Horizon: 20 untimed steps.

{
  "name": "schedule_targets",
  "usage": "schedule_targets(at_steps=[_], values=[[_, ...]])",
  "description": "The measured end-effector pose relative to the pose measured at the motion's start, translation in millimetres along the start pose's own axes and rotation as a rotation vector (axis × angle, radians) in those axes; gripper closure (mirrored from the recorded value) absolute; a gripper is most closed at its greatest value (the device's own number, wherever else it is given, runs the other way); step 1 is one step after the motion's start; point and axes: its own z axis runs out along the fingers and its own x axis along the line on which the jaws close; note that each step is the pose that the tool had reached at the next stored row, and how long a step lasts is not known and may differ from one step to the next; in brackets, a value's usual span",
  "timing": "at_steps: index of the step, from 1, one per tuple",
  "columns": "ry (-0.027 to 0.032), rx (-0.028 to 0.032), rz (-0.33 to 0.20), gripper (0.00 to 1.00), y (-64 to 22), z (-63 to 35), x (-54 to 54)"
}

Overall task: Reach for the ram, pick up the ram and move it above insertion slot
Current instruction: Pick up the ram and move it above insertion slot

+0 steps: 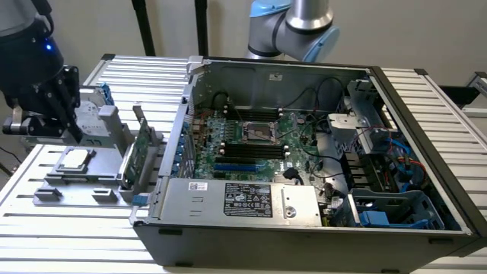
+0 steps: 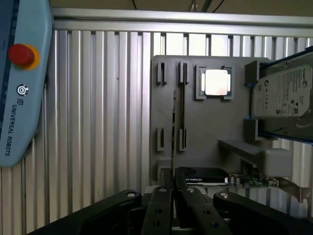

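Over on the exterior view's left, the gripper [image 2: 174,190] hangs above the grey fixture [image 1: 76,182]. Its fingers [image 2: 159,205] are drawn almost together, with only a thin gap between them. In the wrist view the ram [image 2: 178,112] runs edge-on straight out of that gap, a thin dark strip over the fixture's paired notches, and it looks pinched across its thickness rather than seated. A processor chip [image 2: 216,82] and a hard drive [image 2: 281,98] sit in their own bays just beside it, both untouched. Moving right, the tall green expansion card [image 1: 136,151] stands at the fixture's right edge, close to the open computer case [image 1: 426,148]. Well inside the case, on the motherboard, lies the insertion slot [image 1: 255,151], one of several parallel black sockets and well apart from the gripper. So this reads as the carry stage, with the pick done and the hover not yet reached. Doing it well probably means keeping the stick level and firmly squeezed. It should travel high enough to clear that card and the case wall, with its long edge turned parallel to the sockets.
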Motion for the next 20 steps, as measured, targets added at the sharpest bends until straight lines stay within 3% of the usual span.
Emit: schedule_targets(at_steps=[3,14,20], values=[[-0.0036,-0.0018,-0.003,0.86,-9.8,-6.0,-0.2],[-0.0282,-0.0053,-0.011,0.86,-51.3,-21.7,-0.5],[-0.0389,-0.0066,-0.016,0.86,-73.5,-25.8,-0.5]])
